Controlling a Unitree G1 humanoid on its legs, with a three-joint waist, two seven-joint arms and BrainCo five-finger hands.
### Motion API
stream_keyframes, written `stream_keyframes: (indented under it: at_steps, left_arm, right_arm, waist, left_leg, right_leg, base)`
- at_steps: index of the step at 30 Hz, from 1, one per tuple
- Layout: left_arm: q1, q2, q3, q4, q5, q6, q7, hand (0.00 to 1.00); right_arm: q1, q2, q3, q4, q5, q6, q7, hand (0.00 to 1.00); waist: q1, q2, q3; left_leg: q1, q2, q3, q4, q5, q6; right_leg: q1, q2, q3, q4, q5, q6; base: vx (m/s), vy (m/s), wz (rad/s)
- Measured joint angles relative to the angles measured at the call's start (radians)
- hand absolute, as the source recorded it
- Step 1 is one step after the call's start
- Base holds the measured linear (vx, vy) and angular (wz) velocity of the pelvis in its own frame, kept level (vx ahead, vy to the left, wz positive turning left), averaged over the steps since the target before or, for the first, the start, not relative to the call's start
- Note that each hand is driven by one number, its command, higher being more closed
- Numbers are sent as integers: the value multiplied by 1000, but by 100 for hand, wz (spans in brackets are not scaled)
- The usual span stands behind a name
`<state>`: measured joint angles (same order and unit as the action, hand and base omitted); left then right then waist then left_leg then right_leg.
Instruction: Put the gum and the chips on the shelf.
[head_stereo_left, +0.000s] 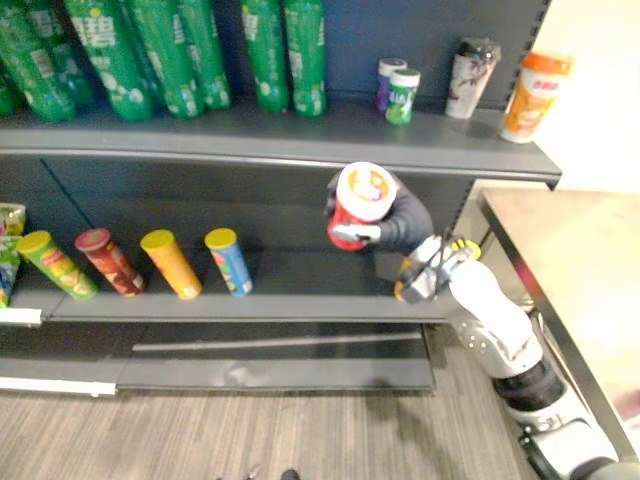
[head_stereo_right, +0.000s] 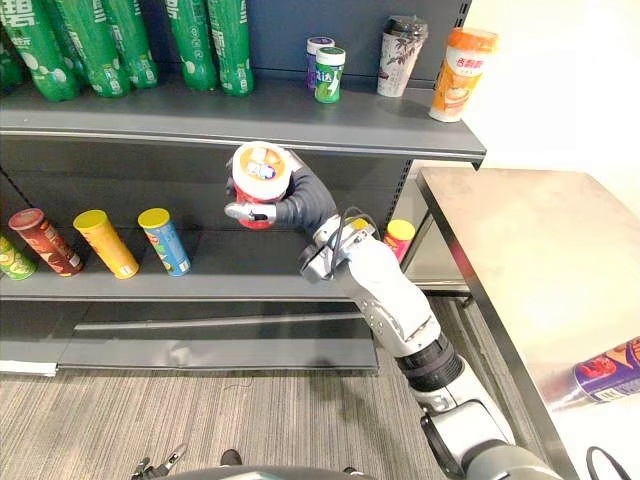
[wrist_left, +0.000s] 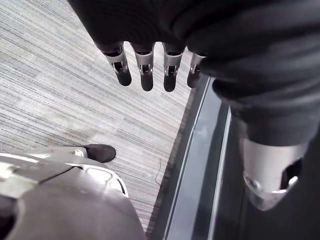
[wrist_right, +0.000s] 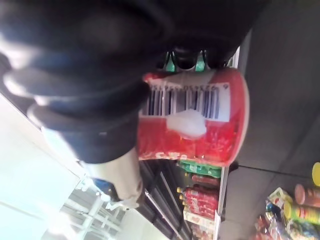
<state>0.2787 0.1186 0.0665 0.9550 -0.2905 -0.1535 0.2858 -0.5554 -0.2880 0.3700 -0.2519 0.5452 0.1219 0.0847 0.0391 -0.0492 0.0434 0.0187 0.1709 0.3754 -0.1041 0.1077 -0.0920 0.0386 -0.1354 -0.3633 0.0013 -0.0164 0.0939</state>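
My right hand (head_stereo_left: 400, 222) has its fingers and thumb curled round the gum, a red bottle with a white lid. It's a firm wrap, with the barcode side facing my wrist camera. I hold the bottle in the air in front of the shelving, below the top shelf (head_stereo_left: 300, 135) and above the lower shelf (head_stereo_left: 310, 285). Its long axis is tilted, the lid up and toward my head, the base pointing down and back into the lower bay. Bare board lies right under it, to the right of the blue can (head_stereo_left: 229, 260) that ends the row standing there. My guess is the next move goes up, bringing the bottle to the top shelf. My left hand (wrist_left: 145, 70) hangs over the floor, fingers straight, holding nothing, well away from the shelf. So this is a right-arm job. Two small gum bottles (head_stereo_left: 403, 95), or so they look, stand on the top shelf.
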Motion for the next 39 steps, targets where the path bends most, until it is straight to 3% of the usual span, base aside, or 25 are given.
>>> stream_keyframes:
  at_steps: [6,14,24,32,37,39]
  left_arm:
    - [-1,3,-2,0,32,11,7,0]
    - [-1,3,-4,-6,38,33,6,0]
    - [3,11,-4,-20,76,71,-17,0]
    - [-2,13,-11,-39,77,70,-27,0]
    - [-2,15,-14,-49,77,70,-29,0]
    - [-3,19,-24,-52,78,71,-30,0]
  right_arm:
    - [-115,-8,-55,183,-77,-1,-81,100]
    - [-278,-62,-99,461,-75,-5,-66,100]
    - [-450,-146,-131,654,-61,-101,-80,100]
    - [-518,-179,-131,752,-63,-115,-88,100]
    - [-532,-187,-131,784,-64,-167,-57,100]
    - [-535,-187,-129,800,-62,-208,-30,100]
  waist:
    - [11,-12,-8]
    - [33,-11,-7]
    - [57,-6,-3]
    - [77,-5,28]
    - [83,-7,45]
    - [92,-8,51]
  left_leg:
    - [-11,0,-8,0,11,3]
    - [-18,0,-40,0,20,0]
    - [-35,-1,-96,0,28,2]
    - [-38,0,-115,0,34,3]
    - [-50,-2,-131,0,39,3]
    - [-51,-2,-133,0,40,2]
  right_leg:
    - [6,5,-11,-17,22,-4]
    - [27,15,-43,-33,27,-3]
    - [47,16,-96,-37,26,-4]
    - [56,18,-112,-37,23,-7]
    - [55,19,-127,-38,23,-7]
    - [55,19,-128,-38,23,-7]
  base:
    - [66,-7,3]
    - [49,-11,11]
    - [2,-2,16]
    - [-3,1,5]
    - [21,-3,9]
    - [16,-3,1]
